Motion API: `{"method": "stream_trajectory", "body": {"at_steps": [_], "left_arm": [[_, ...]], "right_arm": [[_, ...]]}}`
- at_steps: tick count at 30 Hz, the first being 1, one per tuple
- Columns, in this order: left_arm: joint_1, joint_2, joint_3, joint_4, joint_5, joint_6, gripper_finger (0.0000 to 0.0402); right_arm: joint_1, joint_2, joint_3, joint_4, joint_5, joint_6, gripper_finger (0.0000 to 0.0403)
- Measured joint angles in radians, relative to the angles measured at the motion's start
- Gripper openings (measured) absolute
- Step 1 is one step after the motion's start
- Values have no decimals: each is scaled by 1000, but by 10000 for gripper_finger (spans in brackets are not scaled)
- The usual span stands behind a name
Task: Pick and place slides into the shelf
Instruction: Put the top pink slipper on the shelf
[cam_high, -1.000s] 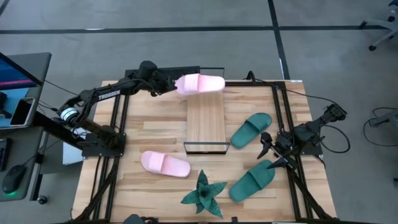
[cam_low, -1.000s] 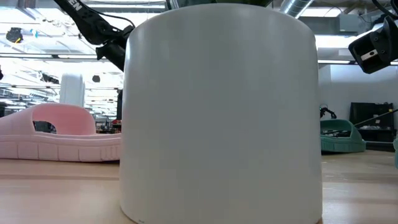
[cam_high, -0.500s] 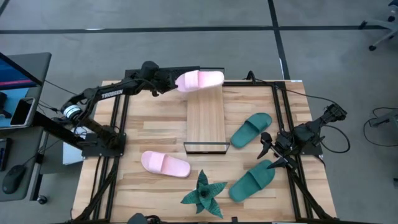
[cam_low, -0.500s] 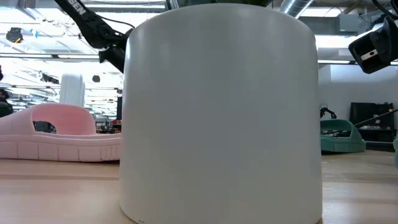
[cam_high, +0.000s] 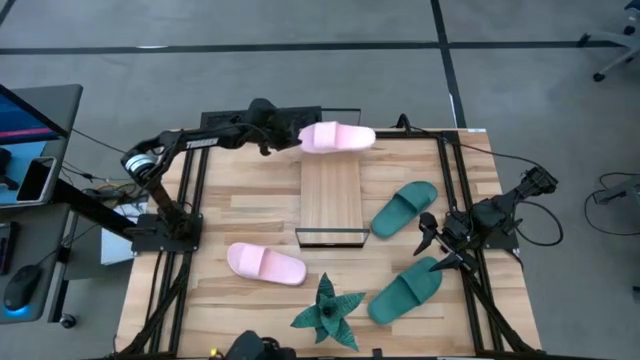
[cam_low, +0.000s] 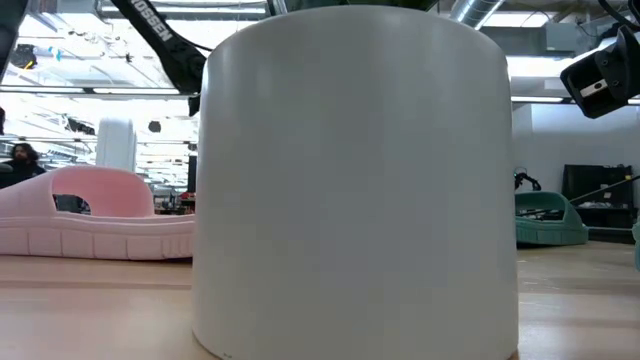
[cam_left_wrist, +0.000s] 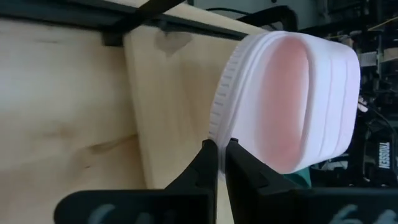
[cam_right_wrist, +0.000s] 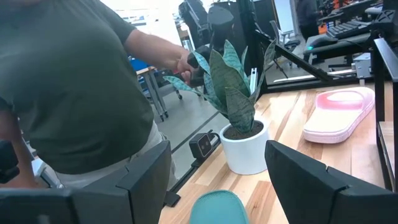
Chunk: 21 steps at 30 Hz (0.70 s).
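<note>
My left gripper (cam_high: 292, 142) is shut on a pale pink slide (cam_high: 337, 138), which is in the air over the far end of the shelf (cam_high: 331, 200), lying across it. The shelf is a light-wood slatted board in a black frame at mid-table. The second pink slide (cam_high: 265, 264) lies sole-down near the table's left front. Two teal slides (cam_high: 404, 208) (cam_high: 404, 290) lie to the right of the shelf. My right gripper (cam_high: 430, 245) hangs open between the teal slides, touching nothing. My left gripper pinches the pink slide between its two fingers (cam_left_wrist: 210, 163) by the ribbed rim of the sole (cam_left_wrist: 217, 132), at the end nearest the arm. The fingers come slanting down from the table's left, along the slide's length. The slide is lifted clear above the shelf board (cam_left_wrist: 168, 93).
A spiky green plant (cam_high: 327, 312) in a white pot (cam_low: 350, 180) stands at the near edge, blocking most of the low view. A person (cam_right_wrist: 68, 93) stands beyond the near edge. Black frame rails run along the table's left and right sides.
My left gripper has moved toward the table's right, still shut, carrying the pink slide from the shelf's far left corner to a spot centred over its far end. Everything else has stayed where it was.
</note>
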Motion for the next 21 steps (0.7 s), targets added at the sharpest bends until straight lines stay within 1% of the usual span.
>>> {"method": "stream_trajectory", "body": {"at_steps": [2,10,21], "left_arm": [[1,12,15,4,3,1,0],[11,21,23,-89,-20,49,0],[46,21,23,-106,-63,63,0]], "right_arm": [[0,0,0,0,0,0,254],[0,0,0,0,0,0,254],[0,0,0,0,0,0,254]]}}
